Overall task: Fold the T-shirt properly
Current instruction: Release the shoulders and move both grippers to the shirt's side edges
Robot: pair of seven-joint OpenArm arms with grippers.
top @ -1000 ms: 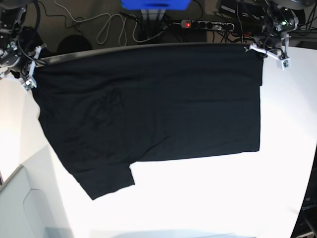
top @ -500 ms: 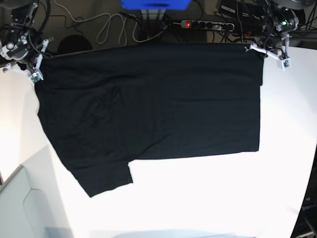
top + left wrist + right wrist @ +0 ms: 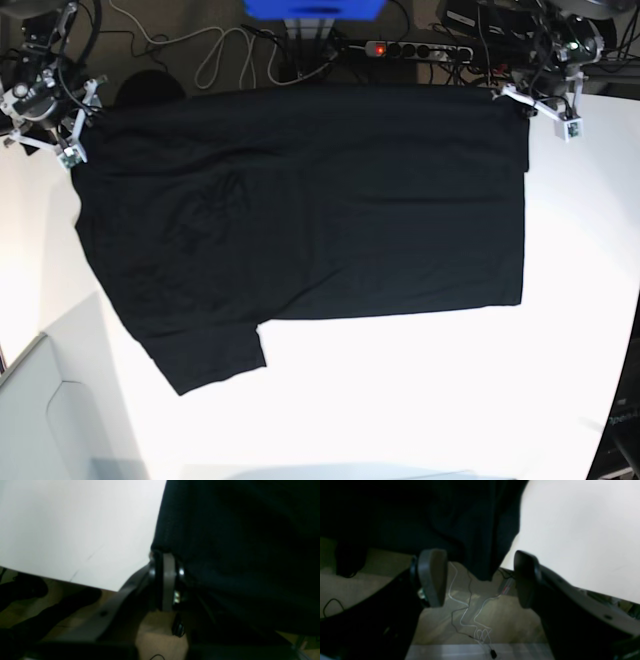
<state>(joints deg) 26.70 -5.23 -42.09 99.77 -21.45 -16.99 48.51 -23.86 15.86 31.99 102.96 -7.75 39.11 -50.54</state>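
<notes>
Although the T-shirt (image 3: 310, 220) lies spread across the white table (image 3: 450, 390), it already looks doubled over along its length, with one short sleeve jutting out at the near left and its far edge hanging over the table's back rim; so I judge one lengthwise fold made and the crosswise folds left to do, though whether the layers are squared up cannot be told from cloth this dark; the faint lines of a print show through on the left part, too dim to make out; at the far left corner the right gripper (image 3: 478, 577) has its two pads (image 3: 432, 576) standing wide apart with the hanging hem between them but touching neither, so it holds nothing; at the far right corner the left gripper (image 3: 165, 580) sits with its jaws nearly together against the cloth's corner, and whether it grips the hem there I cannot tell; beyond the table a power strip (image 3: 415, 48) with a red lit switch and loose cables (image 3: 215, 55) lie on the floor beside a blue object (image 3: 313, 8); no brand, label or readable writing shows anywhere in these views.
</notes>
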